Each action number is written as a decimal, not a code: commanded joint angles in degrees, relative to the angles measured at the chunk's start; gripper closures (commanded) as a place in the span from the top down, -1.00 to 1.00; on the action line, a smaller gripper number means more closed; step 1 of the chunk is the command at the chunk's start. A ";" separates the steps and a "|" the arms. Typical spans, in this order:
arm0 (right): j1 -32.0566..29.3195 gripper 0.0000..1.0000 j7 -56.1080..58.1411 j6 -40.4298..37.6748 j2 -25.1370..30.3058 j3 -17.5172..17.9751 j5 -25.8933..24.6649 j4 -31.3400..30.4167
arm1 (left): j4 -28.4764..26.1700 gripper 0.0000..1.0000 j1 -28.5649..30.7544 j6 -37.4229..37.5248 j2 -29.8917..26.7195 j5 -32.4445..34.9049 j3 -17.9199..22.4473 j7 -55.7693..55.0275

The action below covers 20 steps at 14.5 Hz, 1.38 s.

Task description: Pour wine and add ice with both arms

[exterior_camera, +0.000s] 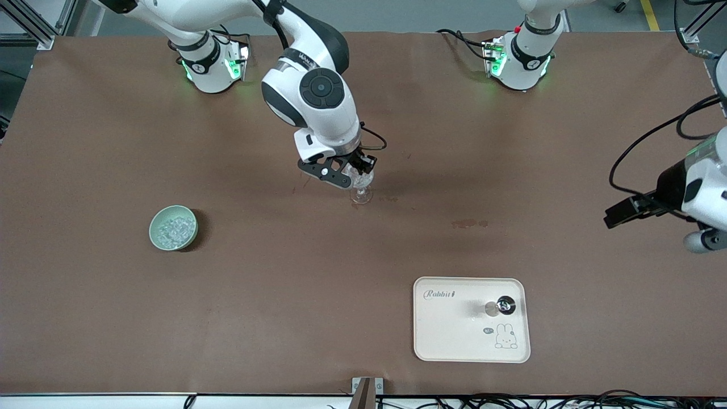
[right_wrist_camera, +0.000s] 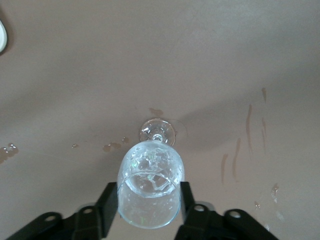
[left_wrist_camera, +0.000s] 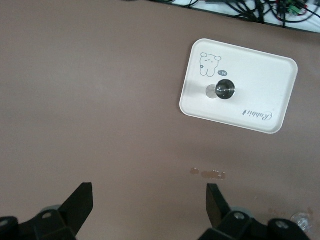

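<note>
a: across the brown surface (exterior_camera: pixel 102 318) we go by size: our right arm (exterior_camera: pixel 306 85) reaches to the middle, our left arm (exterior_camera: pixel 701 187) waits over its own end of the surface. then the cream tray (exterior_camera: pixel 454 341), nearest the front camera, with a small dark round thing (exterior_camera: pixel 504 305) on it.

b: then the pale green bowl (exterior_camera: pixel 156 241) toward the right arm's end, with the ice (exterior_camera: pixel 174 227) heaped in it. smallest, the stemmed glass (exterior_camera: pixel 362 187) standing upright mid-surface, with what we take for ice cubes already in its cup.

a: the right hand (right_wrist_camera: pixel 149 200) has a finger (right_wrist_camera: pixel 107 200) on each side of the cup. whether they press the glass or stand just off it we cannot tell.

b: the left hand (left_wrist_camera: pixel 149 205) is spread wide and holds nothing.

a: we judge the glass thin, brittle and top-heavy on that narrow foot; wet patches beside it suggest slick walls. we would hold it low on the cup, gently. the ice looks slippery and light.

b: hard to make out: no wine bottle shows, the thing on the tray we cannot name, and we cannot tell if any liquid is in the glass.
</note>
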State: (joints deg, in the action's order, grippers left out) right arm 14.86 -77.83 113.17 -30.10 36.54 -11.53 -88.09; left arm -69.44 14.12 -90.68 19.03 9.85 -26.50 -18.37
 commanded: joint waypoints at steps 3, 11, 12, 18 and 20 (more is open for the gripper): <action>-3.94 1.00 -0.04 -8.57 4.33 0.46 -4.97 7.32 | -9.37 1.00 -10.39 1.21 -11.45 0.35 10.02 6.68; -9.50 1.00 36.39 -18.16 19.72 -18.57 -3.69 8.55 | -28.01 1.00 -18.69 -0.10 -26.58 -6.16 19.64 9.32; -9.59 1.00 39.92 -18.77 20.86 -22.09 -0.89 8.55 | -29.16 1.00 -18.96 -0.63 -27.72 -6.16 19.65 9.32; -11.08 1.00 63.46 -25.88 25.27 -38.88 7.74 8.03 | -29.52 1.00 -15.80 -0.55 -27.91 -10.02 19.82 12.91; -12.22 1.00 69.81 -27.91 26.06 -42.59 9.42 7.94 | -29.26 1.00 -15.62 -0.55 -27.82 -9.33 19.82 15.81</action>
State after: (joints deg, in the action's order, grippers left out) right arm 3.65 -13.54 86.57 -6.28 -3.27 -4.62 -78.31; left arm -97.97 -1.88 -90.37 -8.02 1.00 -6.79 -5.26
